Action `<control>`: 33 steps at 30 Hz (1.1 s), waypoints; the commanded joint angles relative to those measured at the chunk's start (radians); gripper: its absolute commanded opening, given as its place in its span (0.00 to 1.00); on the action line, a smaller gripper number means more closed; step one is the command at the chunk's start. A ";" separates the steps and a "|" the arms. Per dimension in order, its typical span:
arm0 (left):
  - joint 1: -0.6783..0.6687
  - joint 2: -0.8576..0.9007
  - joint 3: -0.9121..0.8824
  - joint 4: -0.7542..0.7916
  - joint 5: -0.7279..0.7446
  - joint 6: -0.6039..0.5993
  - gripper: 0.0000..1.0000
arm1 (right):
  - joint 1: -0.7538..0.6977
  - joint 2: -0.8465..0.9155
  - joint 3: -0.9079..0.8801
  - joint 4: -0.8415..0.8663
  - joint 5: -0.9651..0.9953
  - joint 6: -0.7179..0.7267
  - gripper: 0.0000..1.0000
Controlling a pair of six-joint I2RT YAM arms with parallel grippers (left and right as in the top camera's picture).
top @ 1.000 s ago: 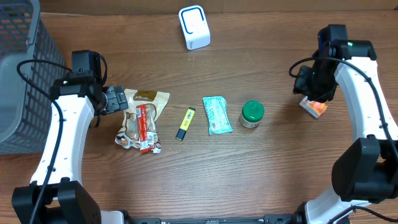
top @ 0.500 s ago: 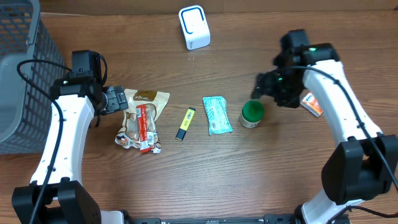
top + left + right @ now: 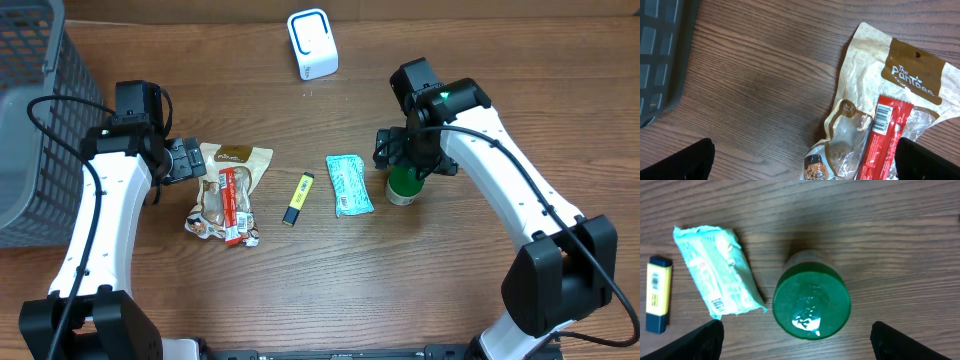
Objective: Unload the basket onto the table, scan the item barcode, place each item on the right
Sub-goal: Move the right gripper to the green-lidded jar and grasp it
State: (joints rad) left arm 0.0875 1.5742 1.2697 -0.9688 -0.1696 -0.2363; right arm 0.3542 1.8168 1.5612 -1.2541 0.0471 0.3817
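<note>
Since the jar [image 3: 811, 302] stands upright directly beneath the right gripper [image 3: 797, 327], we look straight down its long axis onto the round green lid. One finger is spread well out to either side of the jar, and nothing is held. We judge this jar to be the item to be grasped. It sits on the wooden surface [image 3: 450, 270] right of centre, just beside a mint-green packet [image 3: 715, 272], and the right arm is by far the nearer. The white scanner [image 3: 312, 42] lies towards the far edge, to the left of the jar.

The lid looks like glossy hard plastic and catches a highlight. Its side wall is barely visible, and we see no barcode from above, so it is probably on the side. The packet is soft, crinkled film, and the yellow marker [image 3: 657, 292] past it is a rigid slab. The left gripper [image 3: 802, 150] hangs equally wide and empty over a crinkly snack pouch [image 3: 900, 75] with a red bar [image 3: 882, 135] lying on it.
</note>
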 commanded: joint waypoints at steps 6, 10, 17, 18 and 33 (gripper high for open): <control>0.004 0.008 0.005 0.001 -0.010 -0.004 1.00 | 0.000 -0.008 -0.113 0.101 0.031 0.015 0.94; 0.004 0.008 0.005 0.001 -0.010 -0.004 1.00 | 0.000 -0.008 -0.217 0.229 0.031 0.003 0.92; 0.004 0.008 0.005 0.001 -0.010 -0.004 1.00 | -0.001 -0.008 -0.343 0.398 0.032 -0.050 0.90; 0.004 0.008 0.005 0.001 -0.010 -0.004 1.00 | -0.001 -0.008 -0.350 0.405 0.036 -0.050 0.90; 0.004 0.008 0.005 0.001 -0.010 -0.004 1.00 | -0.001 -0.008 -0.364 0.412 0.050 -0.049 0.81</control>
State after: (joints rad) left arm 0.0875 1.5742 1.2697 -0.9688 -0.1696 -0.2363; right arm 0.3542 1.8172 1.2030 -0.8482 0.0853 0.3363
